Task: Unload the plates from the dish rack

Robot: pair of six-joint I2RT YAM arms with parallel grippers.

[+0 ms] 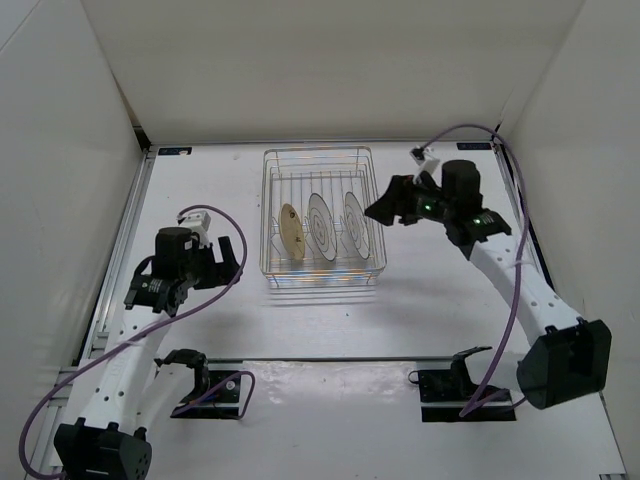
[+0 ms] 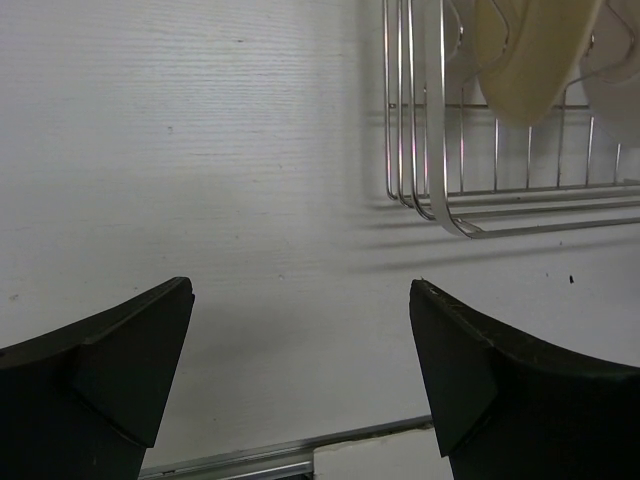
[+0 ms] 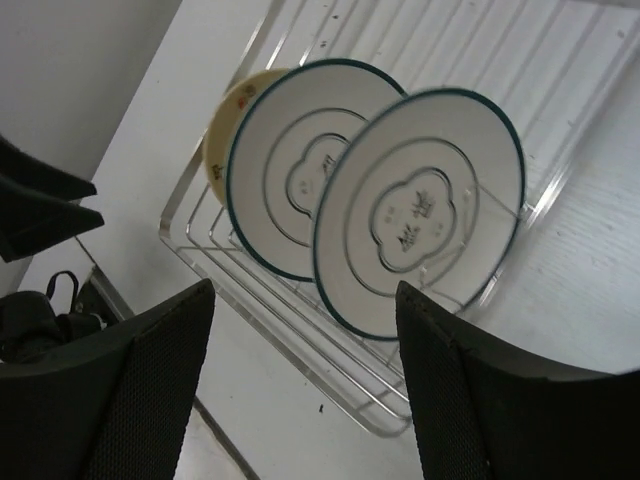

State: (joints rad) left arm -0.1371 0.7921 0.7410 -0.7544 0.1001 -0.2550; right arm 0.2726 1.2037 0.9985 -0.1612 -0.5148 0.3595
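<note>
The silver wire dish rack [image 1: 318, 268] stands mid-table and holds three plates on edge: a tan plate [image 1: 291, 231] at the left, a white ringed plate [image 1: 322, 226] in the middle and a second white ringed plate [image 1: 354, 221] at the right. In the right wrist view the rack [image 3: 300, 330], the nearest ringed plate [image 3: 418, 215], the middle one [image 3: 295, 170] and the tan one [image 3: 225, 125] all show. My right gripper [image 1: 383, 207] is open and empty just right of the rack. My left gripper [image 1: 222, 262] is open and empty, left of the rack; its wrist view shows the rack's corner [image 2: 440, 205] and the tan plate [image 2: 530, 55].
White walls enclose the table on the left, back and right. A metal rail [image 1: 118, 262] runs along the left edge. Two black mounts [image 1: 212, 383] [image 1: 462, 385] sit near the front edge. A purple cable [image 1: 515, 300] loops from the right arm.
</note>
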